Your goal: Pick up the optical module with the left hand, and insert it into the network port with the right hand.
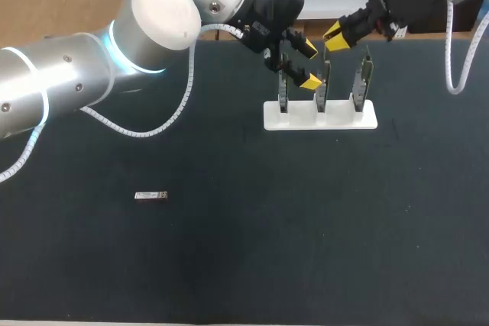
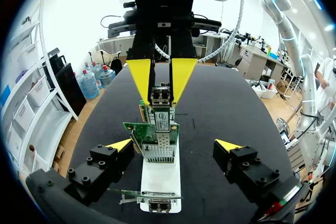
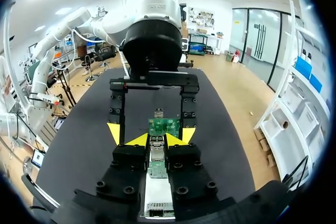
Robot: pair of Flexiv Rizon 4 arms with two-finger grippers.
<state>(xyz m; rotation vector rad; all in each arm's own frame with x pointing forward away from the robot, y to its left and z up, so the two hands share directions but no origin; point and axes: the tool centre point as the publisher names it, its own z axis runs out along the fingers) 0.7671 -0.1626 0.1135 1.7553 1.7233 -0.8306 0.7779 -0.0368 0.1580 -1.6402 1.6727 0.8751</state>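
Right gripper (image 3: 157, 139) is pinching the optical module (image 3: 156, 151) over the white stand (image 1: 321, 121)
Well in front of the stand, a second module (image 1: 150, 195) is lying loose on the table (image 1: 229, 265). The left gripper (image 1: 310, 65) is hanging spread wide across the stand, touching nothing. The optical module is meeting the middle card (image 2: 152, 129), probably at its port, with neighbour cards crowding close.
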